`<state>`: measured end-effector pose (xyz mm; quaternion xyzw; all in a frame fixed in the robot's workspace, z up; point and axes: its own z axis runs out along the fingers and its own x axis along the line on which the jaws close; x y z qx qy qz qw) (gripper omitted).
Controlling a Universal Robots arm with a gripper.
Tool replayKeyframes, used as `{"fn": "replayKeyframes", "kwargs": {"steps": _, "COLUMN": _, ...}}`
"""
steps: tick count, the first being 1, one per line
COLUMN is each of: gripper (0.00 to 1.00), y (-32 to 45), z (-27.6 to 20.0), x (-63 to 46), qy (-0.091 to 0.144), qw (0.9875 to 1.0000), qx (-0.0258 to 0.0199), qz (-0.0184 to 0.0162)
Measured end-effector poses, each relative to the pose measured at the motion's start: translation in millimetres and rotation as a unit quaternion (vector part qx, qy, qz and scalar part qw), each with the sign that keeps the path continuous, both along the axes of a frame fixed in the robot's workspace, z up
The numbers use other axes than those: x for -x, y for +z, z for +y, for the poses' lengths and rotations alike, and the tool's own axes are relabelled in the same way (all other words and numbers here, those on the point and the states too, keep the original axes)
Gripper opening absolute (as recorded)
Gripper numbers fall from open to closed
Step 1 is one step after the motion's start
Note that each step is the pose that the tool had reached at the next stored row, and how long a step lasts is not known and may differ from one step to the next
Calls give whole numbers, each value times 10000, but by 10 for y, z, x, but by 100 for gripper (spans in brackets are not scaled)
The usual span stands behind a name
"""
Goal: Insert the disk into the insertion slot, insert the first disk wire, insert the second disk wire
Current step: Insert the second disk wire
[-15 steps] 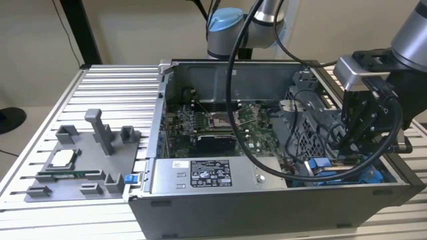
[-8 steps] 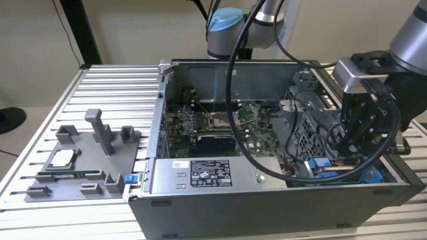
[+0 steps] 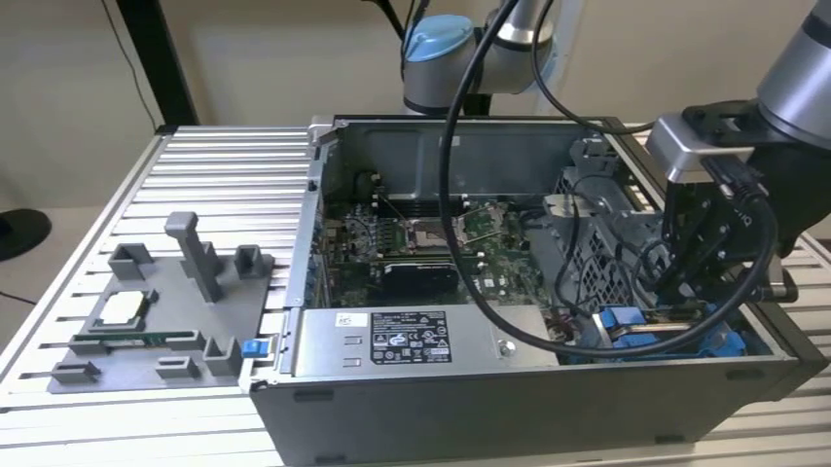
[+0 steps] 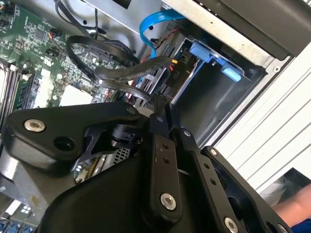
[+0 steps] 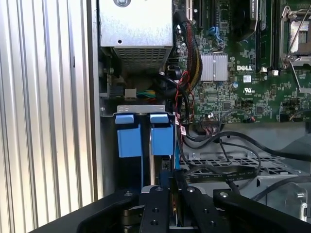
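The disk sits in the insertion slot (image 5: 146,167) at the case's front corner on the exterior view's right. Its blue carrier tabs (image 5: 145,135) face outward, also seen as the blue carrier (image 3: 624,324) and blue tabs (image 4: 214,54); the drive body is hidden. My gripper (image 5: 173,177) hangs just over those tabs with its black fingers (image 4: 158,126) pressed together on the end of a flat black disk wire (image 5: 218,170). That wire (image 4: 121,73) loops back across the perforated cage. In the exterior view the gripper (image 3: 688,297) reaches down inside the case.
A grey power supply box (image 3: 409,336) lies beside the bay. The green motherboard (image 5: 243,63) fills the case floor. A blue data cable (image 4: 150,29) curls above the slot. A grey fixture tray (image 3: 156,311) stands on the slatted table. A person's arm (image 4: 296,206) is nearby.
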<state>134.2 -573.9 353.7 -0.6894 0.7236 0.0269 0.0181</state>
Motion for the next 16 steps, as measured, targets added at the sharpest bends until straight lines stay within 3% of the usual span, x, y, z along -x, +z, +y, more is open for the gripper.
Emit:
{"fn": "replayKeyframes", "kwargs": {"steps": 11, "gripper": 0, "y": -46, "z": 0, "x": 0, "qy": 0, "qw": 10000, "qx": 0, "qz": -5}}
{"fn": "replayKeyframes", "kwargs": {"steps": 13, "gripper": 0, "y": -49, "z": 0, "x": 2, "qy": -1, "qw": 10000, "qx": 1, "qz": -25}}
{"fn": "replayKeyframes", "kwargs": {"steps": 16, "gripper": 0, "y": -56, "z": 0, "x": 1, "qy": 3, "qw": 9999, "qx": -2, "qz": -105}}
